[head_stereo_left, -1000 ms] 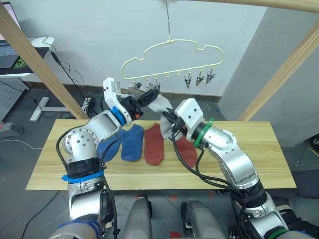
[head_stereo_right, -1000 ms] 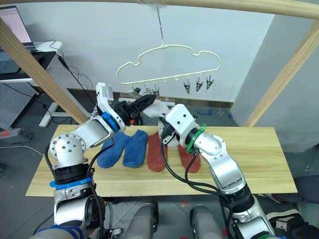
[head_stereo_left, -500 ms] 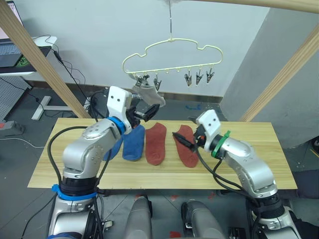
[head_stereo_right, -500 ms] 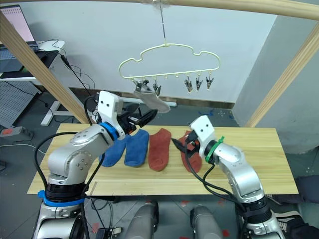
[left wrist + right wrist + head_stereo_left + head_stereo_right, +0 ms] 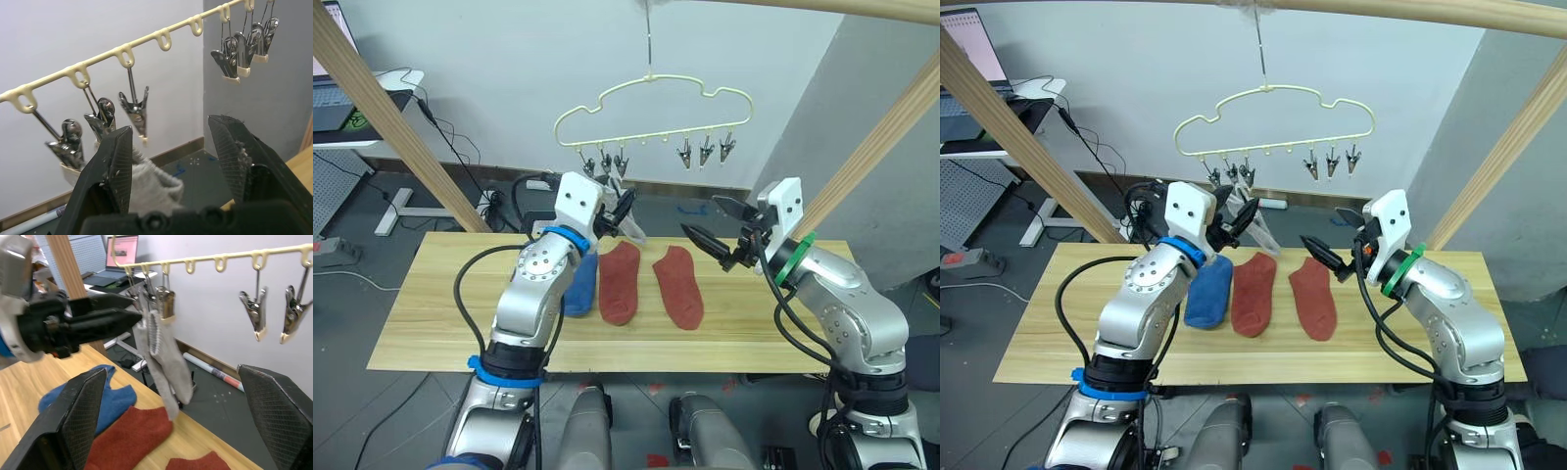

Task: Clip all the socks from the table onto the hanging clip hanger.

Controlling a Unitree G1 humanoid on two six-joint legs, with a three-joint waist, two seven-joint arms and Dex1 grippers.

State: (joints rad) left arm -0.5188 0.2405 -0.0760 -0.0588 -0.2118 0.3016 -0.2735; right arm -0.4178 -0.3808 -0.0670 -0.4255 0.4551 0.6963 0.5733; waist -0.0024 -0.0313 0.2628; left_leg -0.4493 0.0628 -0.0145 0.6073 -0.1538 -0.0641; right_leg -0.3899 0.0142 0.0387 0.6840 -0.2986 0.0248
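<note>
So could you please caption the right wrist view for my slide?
Grey sock hangs clipped on the clip hanger; open left gripper beside it.

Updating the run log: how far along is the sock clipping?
Done: a grey sock hangs from a clip on the clip hanger. In hand: nothing; the left end effector and right end effector are open and empty. Left: two rust-red socks and the blue socks lie on the table, unclipped.
</note>
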